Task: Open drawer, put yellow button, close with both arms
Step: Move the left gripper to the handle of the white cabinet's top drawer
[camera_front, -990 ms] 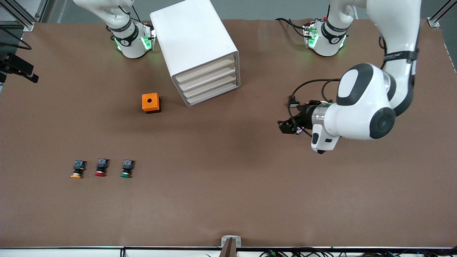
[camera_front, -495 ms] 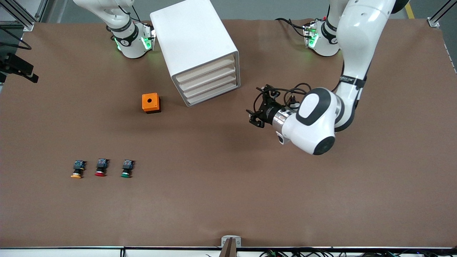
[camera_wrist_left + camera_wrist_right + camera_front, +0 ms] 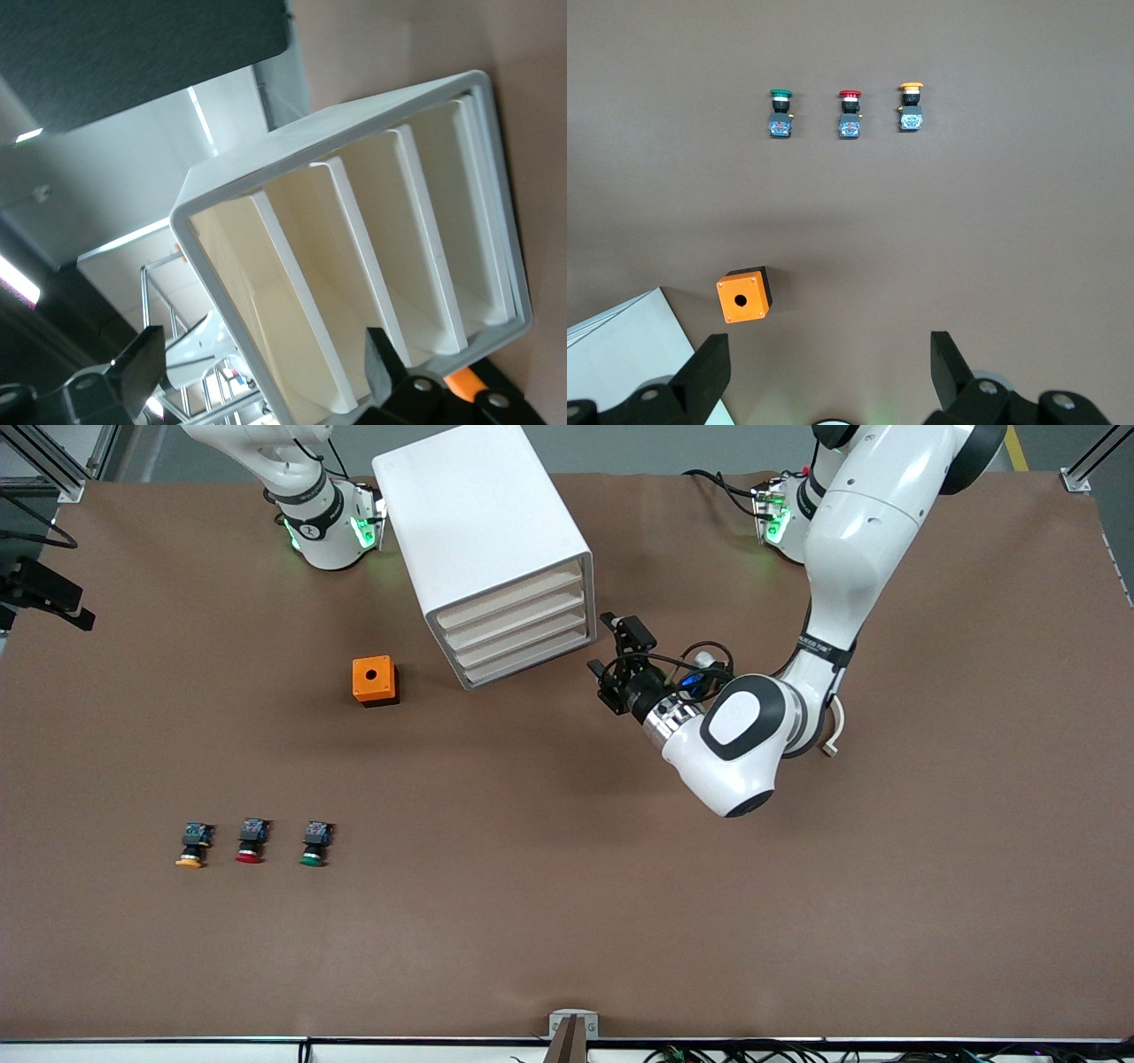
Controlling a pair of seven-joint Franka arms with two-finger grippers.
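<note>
1. Altogether, one white cabinet (image 3: 483,540) with four drawers, all shut; the top drawer (image 3: 507,595) is flush.
2. Three buttons in a row at the table's 8 o'clock: yellow button (image 3: 192,846), red button (image 3: 252,841), green button (image 3: 314,844).
3. One orange box (image 3: 375,680) sits beside the cabinet.
4. Left gripper (image 3: 611,654) hangs just in front of the drawers, jaws spread, empty.
5. Right gripper (image 3: 828,376), cut off in the front view, is high over the orange box, jaws spread.

The right pincer (image 3: 824,372) is partly outside the front view; the cabinet's (image 3: 483,540) upper corner is cropped there.
</note>
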